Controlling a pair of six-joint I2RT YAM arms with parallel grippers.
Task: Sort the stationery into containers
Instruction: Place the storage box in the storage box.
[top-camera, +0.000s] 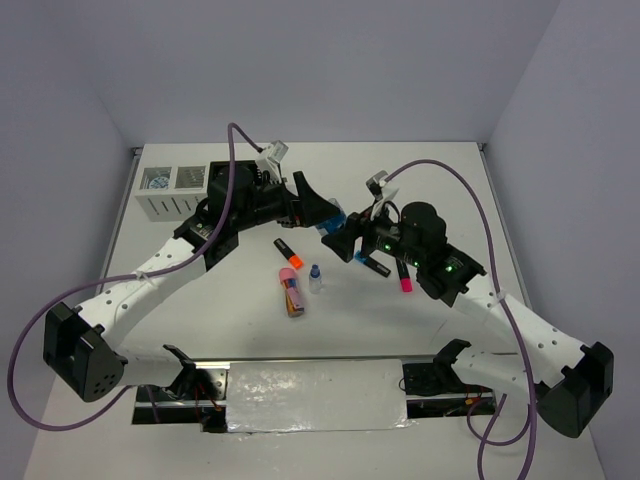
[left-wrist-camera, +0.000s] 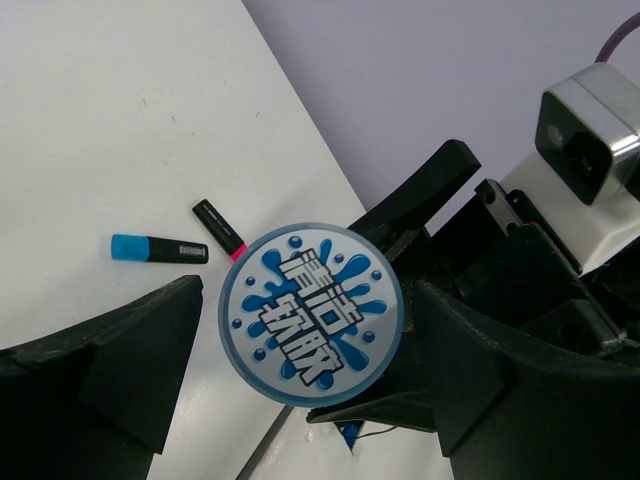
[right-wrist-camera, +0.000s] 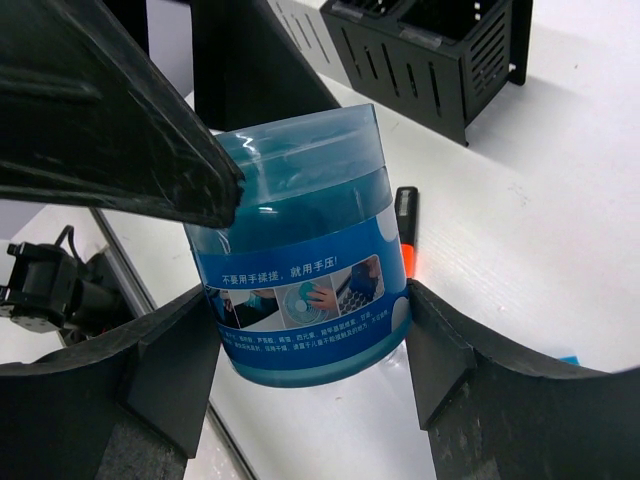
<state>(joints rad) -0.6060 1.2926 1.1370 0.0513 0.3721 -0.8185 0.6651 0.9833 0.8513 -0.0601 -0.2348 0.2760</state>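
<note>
Top view, left to right. Two white boxes (top-camera: 168, 192) stand at about 9 o'clock from the centre of the table (top-camera: 450, 190). The black boxes (right-wrist-camera: 440, 60) next to them are largely covered by the left arm. An orange-capped highlighter (top-camera: 288, 253) lies at 8 o'clock from the centre, a pink-orange tube (top-camera: 291, 292) at 7 o'clock and a small clear bottle (top-camera: 316, 279) near 6 o'clock, all flat or standing on the table. The two arms meet at the centre above the table on a round blue jar (top-camera: 334, 219). The left gripper (left-wrist-camera: 308, 300) straddles the jar's lid end with its jaws apart — in the left wrist view a sliver of background shows on each side of the lid. The right gripper (right-wrist-camera: 305, 310) is clamped across the labelled body of the jar, with both fingers touching its sides. A blue-capped highlighter (left-wrist-camera: 158, 248) lies at 5 o'clock from the jar and a pink-capped highlighter (top-camera: 404, 277) at 4 o'clock, both on the table beneath the right arm.
</note>
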